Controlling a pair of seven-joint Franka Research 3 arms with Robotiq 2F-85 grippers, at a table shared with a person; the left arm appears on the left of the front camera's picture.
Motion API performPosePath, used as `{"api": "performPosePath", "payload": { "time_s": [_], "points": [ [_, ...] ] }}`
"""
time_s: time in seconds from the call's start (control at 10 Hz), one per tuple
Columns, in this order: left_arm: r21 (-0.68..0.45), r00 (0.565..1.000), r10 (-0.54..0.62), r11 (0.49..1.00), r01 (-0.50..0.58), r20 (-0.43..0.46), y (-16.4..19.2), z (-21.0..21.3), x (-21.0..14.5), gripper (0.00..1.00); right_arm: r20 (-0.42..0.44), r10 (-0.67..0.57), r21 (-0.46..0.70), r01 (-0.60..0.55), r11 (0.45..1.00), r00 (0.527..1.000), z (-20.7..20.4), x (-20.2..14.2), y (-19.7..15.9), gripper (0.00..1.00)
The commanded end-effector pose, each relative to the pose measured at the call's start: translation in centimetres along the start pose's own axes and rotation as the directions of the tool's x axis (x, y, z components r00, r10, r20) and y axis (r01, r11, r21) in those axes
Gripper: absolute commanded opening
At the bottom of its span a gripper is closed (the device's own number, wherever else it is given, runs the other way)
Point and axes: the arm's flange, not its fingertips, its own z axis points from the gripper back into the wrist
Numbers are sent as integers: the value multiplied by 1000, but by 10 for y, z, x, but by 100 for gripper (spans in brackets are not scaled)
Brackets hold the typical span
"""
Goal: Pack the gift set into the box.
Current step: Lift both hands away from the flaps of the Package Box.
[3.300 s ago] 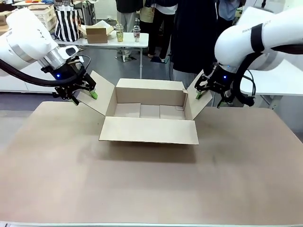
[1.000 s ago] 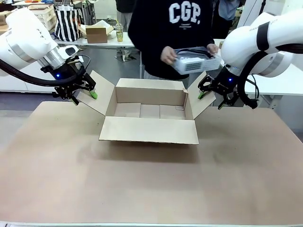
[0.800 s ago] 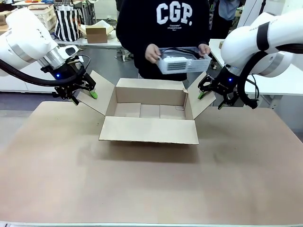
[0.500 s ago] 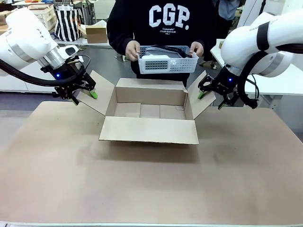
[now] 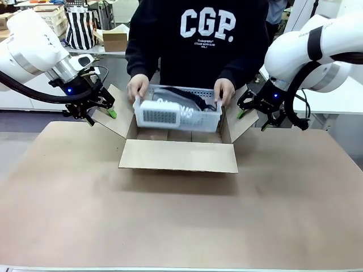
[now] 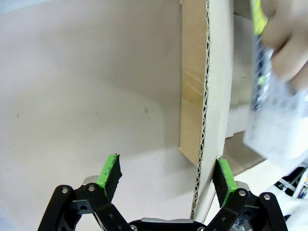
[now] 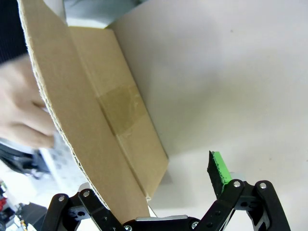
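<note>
The box (image 5: 178,156) lies open at the table's middle with its flaps spread. A person's two hands (image 5: 138,88) hold a white perforated basket (image 5: 187,118) low over the box's opening. Inside the basket lies the gift set (image 5: 177,102), grey and black with white lettering. My left gripper (image 5: 102,117) stands open astride the left flap (image 5: 118,117); that flap's edge (image 6: 208,120) runs up close to the right pad (image 6: 224,176). My right gripper (image 5: 250,119) is open astride the right flap (image 7: 91,115), which hides its left finger.
The person stands close against the far edge, behind the box. The basket (image 6: 272,110) and a hand (image 7: 19,113) show blurred beyond the flaps. Bare tan tabletop (image 5: 181,221) stretches in front of the box. A side table with a small carton (image 5: 116,38) stands far back left.
The person has come up to the far edge and brought the basket from chest height down to the box's opening. Neither arm has moved, and the flaps stand as before.
</note>
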Motion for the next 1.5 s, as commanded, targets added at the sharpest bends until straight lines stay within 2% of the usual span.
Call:
{"api": "performPosePath", "payload": {
  "time_s": [0.0,1.4],
  "points": [
    [16,1000,11,1000,-11,2,-1,3,-2,100,-7,-17,-24,17,1000,1000,-3,-1,5,100],
    [16,1000,11,1000,-11,2,-1,3,-2,100,-7,-17,-24,17,1000,1000,-3,-1,5,100]
  ]
}}
